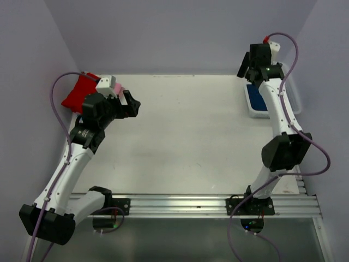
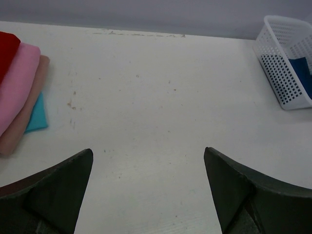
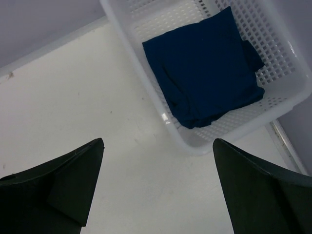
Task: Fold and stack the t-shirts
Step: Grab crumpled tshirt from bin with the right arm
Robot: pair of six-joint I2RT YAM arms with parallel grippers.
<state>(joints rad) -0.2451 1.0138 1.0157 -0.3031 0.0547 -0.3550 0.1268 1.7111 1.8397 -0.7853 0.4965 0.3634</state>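
Both wrist views are showing the navy tee [image 3: 204, 73] lying in the basket [image 3: 292, 92]; the left wrist view is showing the stacked tees [image 2: 19, 83]. The left gripper [image 2: 148, 156] and right gripper [image 3: 158, 146] are gaping wide.

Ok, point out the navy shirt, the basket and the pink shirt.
navy t-shirt [image 3: 204, 68], right wrist view, middle of cloth
basket [image 3: 195, 144], right wrist view, near corner rim
pink t-shirt [image 2: 19, 83], left wrist view, top face
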